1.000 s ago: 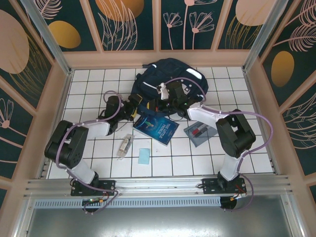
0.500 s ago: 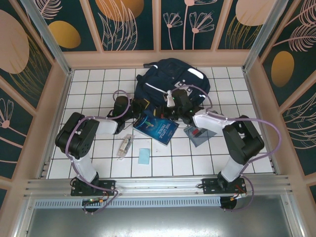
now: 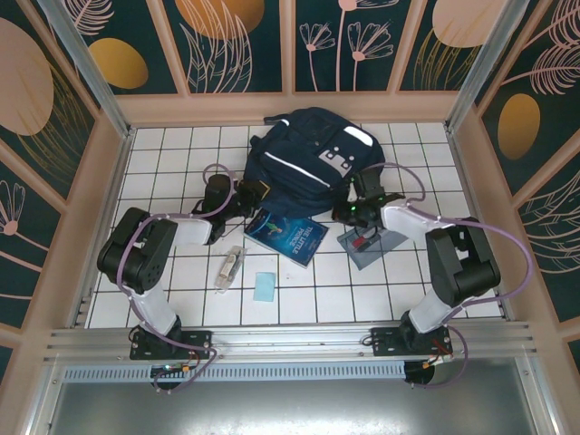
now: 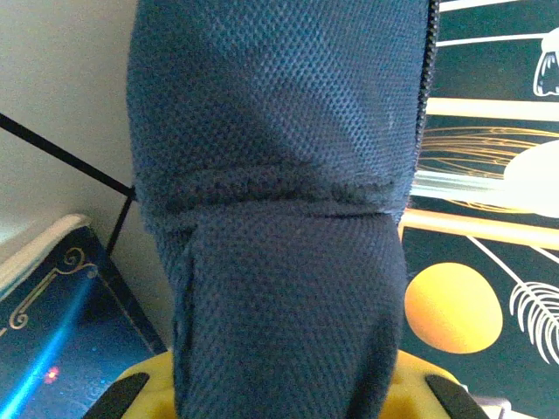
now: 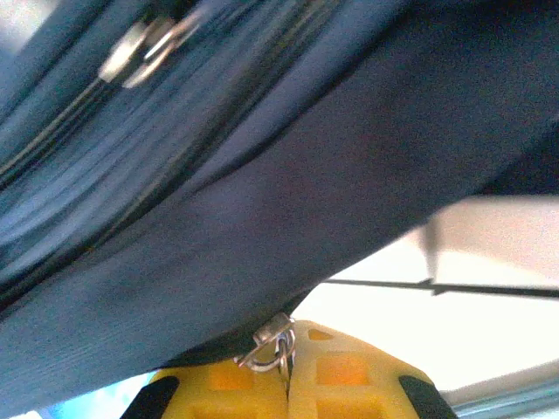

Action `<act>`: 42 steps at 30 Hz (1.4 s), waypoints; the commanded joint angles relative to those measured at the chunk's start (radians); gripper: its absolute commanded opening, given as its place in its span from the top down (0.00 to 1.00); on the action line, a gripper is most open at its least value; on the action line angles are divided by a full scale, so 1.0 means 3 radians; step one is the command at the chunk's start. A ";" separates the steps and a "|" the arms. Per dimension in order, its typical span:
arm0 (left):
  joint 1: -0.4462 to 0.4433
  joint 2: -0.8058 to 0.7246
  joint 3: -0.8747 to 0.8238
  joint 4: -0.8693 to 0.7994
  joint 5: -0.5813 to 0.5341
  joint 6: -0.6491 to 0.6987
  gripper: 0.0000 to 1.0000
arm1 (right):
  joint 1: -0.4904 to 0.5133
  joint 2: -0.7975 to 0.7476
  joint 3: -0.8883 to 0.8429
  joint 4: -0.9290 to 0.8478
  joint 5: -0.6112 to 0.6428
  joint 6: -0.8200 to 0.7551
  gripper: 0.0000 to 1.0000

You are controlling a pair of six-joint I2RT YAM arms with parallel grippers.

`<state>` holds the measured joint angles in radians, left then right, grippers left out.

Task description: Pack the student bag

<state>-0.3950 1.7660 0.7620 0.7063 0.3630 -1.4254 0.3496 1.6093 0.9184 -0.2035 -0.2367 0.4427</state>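
Two sets of fingers are found at the near edge of the student bag (image 3: 308, 154), which is laid at the far middle of the tiled tabletop (image 3: 163, 149). A fold of its navy mesh fabric is gripped between the left fingers (image 4: 144, 394), at the bag's left corner. The right fingers (image 5: 349, 384) are pressed together on a metal zipper pull (image 5: 272, 342) at its right corner. A blue book (image 3: 288, 237) is seen just in front of the bag, beside a grey case (image 3: 370, 248).
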 commanded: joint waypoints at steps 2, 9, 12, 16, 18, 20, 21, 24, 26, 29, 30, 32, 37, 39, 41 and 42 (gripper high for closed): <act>0.0142 -0.0298 0.0001 0.0106 -0.0155 0.0128 1.00 | -0.0476 0.0118 0.0244 -0.0282 0.0784 -0.0217 1.00; 0.0144 -0.0318 0.0044 0.0067 -0.0087 0.0128 1.00 | -0.0882 0.0606 0.0743 -0.0202 0.1078 -0.0238 1.00; 0.0143 -0.0315 0.0081 0.0016 -0.0099 0.0148 1.00 | -0.0971 0.0677 0.0887 -0.0069 0.0856 -0.0207 1.00; 0.0142 -0.0284 0.0140 0.0083 -0.0115 0.0068 1.00 | -0.0945 0.0702 0.1083 -0.0041 0.0564 -0.0309 1.00; 0.0114 -0.0284 0.0144 0.0171 -0.0154 0.0009 1.00 | -0.0924 0.0681 0.1101 -0.0042 0.0362 -0.0340 1.00; 0.0064 -0.0271 0.0169 0.0201 -0.0215 -0.0004 1.00 | -0.0891 0.0609 0.1023 -0.0007 0.0078 -0.0341 1.00; 0.0041 -0.0254 0.0191 0.0217 -0.0227 -0.0009 1.00 | -0.0878 0.0556 0.0962 -0.0001 -0.0010 -0.0307 0.96; 0.0009 -0.0116 0.0313 0.0232 -0.0157 -0.0038 1.00 | -0.0859 0.0236 0.0617 0.0031 -0.0138 -0.0139 0.68; -0.0006 -0.0006 0.0382 0.0280 -0.0097 -0.0087 1.00 | -0.0860 -0.0129 0.0302 0.0139 -0.0192 -0.0020 0.29; -0.0066 0.0087 0.0459 0.0341 -0.0065 -0.0144 1.00 | -0.0862 -0.0592 0.0023 0.0087 -0.0232 0.0081 0.22; -0.0094 0.0099 0.0471 0.0366 -0.0069 -0.0152 1.00 | -0.0862 -0.0699 -0.0029 0.0053 -0.0260 0.0102 0.22; -0.0188 0.0121 0.0488 0.0432 -0.0121 -0.0185 0.99 | -0.0841 -0.0900 -0.0145 -0.0027 -0.0325 0.0176 0.22; -0.0400 0.0158 0.0535 0.0481 0.0007 -0.0288 0.35 | -0.0645 -0.1162 -0.0442 -0.0157 -0.0299 0.0513 0.25; -0.0401 0.0047 0.0541 0.0113 0.0088 -0.0081 0.21 | -0.0495 -0.1283 -0.0609 -0.0084 -0.0291 0.0709 0.27; -0.0399 -0.0152 0.0529 -0.0483 -0.0018 0.0360 0.02 | -0.0310 -0.1396 -0.0762 0.0027 -0.0293 0.0908 0.30; -0.0401 -0.0341 0.0543 -0.0870 -0.0118 0.0659 0.01 | -0.0208 -0.1421 -0.0830 0.0055 -0.0285 0.0999 0.31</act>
<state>-0.5240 1.7782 0.8906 0.6239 0.3592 -1.4055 0.2317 1.2251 0.7124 -0.2131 -0.3161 0.6300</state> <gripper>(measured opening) 0.971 0.698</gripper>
